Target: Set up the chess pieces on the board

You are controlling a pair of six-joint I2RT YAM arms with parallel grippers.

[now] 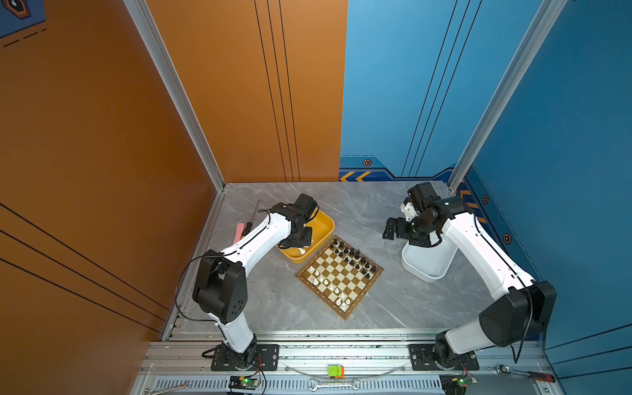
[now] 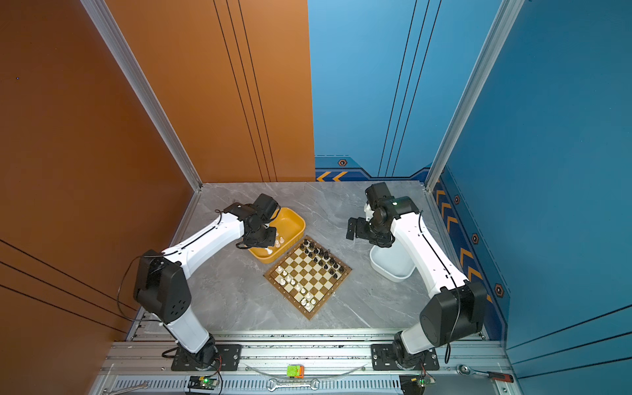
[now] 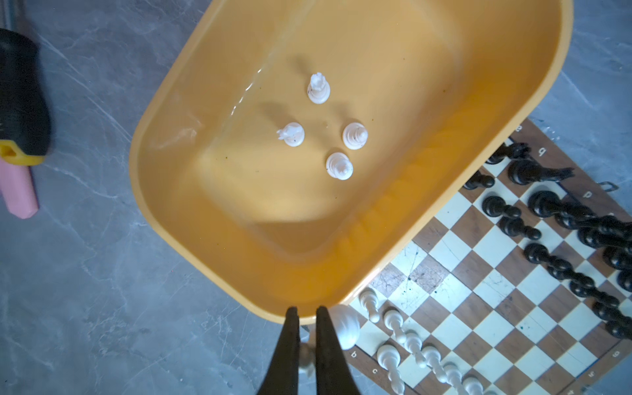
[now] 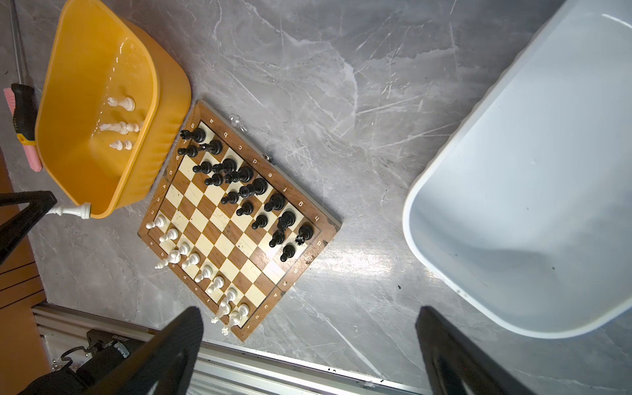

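Note:
The board (image 1: 355,288) (image 2: 322,288) lies in the middle of the table in both top views. Black chess pieces (image 1: 355,260) fill its far side and white chess pieces (image 1: 325,284) stand along its near side. Several more white pieces (image 3: 318,89) stand in the yellow tray (image 3: 154,171) (image 1: 325,222). My left gripper (image 3: 306,311) (image 1: 301,248) hangs over the tray's rim at the corner by the board. It is shut on a white piece (image 3: 347,326) (image 4: 71,210). My right gripper (image 4: 309,311) (image 1: 393,229) is open and holds nothing, above the table beside the white tray (image 4: 513,171).
The white tray (image 1: 427,270) at the right has nothing in it. A black-handled screwdriver (image 3: 20,95) and a pink object (image 3: 20,191) lie on the table left of the yellow tray. Wrenches (image 1: 333,384) and a green-orange block (image 1: 336,371) rest on the front rail.

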